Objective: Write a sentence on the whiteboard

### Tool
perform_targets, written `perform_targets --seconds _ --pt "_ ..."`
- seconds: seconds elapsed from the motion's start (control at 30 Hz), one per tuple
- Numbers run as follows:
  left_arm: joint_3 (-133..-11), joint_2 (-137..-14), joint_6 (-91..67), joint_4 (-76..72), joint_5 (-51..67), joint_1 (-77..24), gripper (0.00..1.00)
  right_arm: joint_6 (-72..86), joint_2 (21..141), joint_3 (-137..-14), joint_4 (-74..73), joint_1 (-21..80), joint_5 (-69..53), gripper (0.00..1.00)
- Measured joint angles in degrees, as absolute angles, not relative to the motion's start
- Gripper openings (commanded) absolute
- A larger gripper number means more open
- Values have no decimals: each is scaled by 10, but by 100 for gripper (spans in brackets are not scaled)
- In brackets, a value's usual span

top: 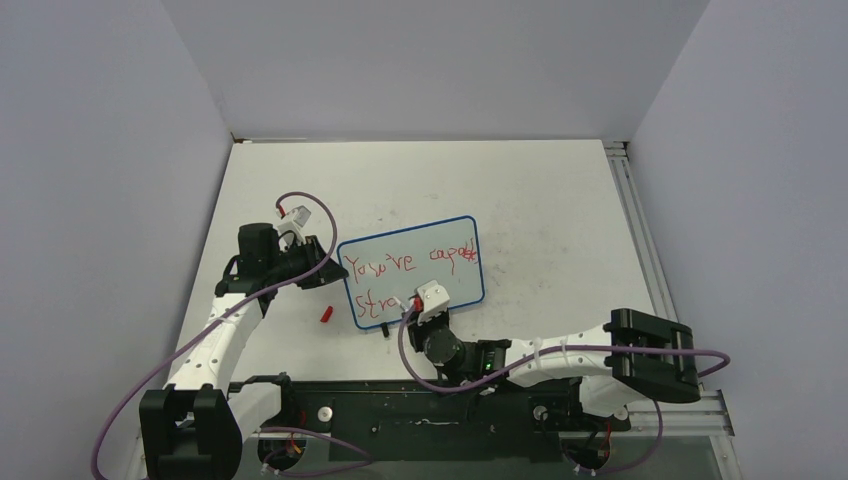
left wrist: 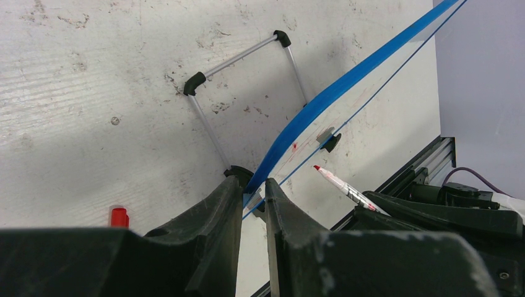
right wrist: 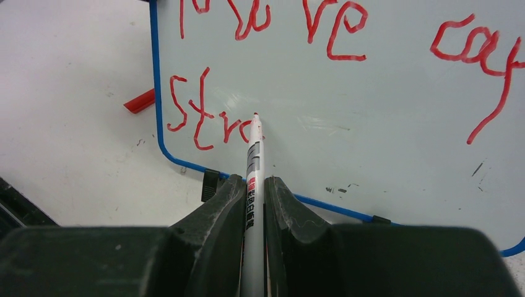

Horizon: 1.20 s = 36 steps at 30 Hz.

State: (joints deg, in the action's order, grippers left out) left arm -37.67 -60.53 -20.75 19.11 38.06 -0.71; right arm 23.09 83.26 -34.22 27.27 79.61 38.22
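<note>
The blue-framed whiteboard (top: 440, 240) stands tilted at the table's middle; it also fills the right wrist view (right wrist: 384, 99). Its red sentence (top: 410, 263) reads roughly "You're capable" above a lower line "Stro" (right wrist: 204, 117). My right gripper (right wrist: 254, 185) is shut on a white marker (right wrist: 252, 167), whose red tip touches the board at the end of "Stro". My left gripper (left wrist: 254, 185) is shut on the board's blue left edge (left wrist: 309, 111). The marker (left wrist: 340, 185) also shows in the left wrist view. The board's wire stand (left wrist: 247, 80) rests on the table behind it.
A red marker cap (top: 326, 314) lies on the scuffed white tabletop (top: 560, 200) left of the board; it also shows in the left wrist view (left wrist: 119, 217) and the right wrist view (right wrist: 140, 101). Grey walls enclose three sides. A metal rail (top: 640, 230) runs along the right edge.
</note>
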Motion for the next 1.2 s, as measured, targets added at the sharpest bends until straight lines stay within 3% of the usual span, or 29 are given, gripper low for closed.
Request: perform_targets --seconds 1.2 --pt "-377 -603 -208 191 379 -7 19 246 833 -342 248 777 381 5"
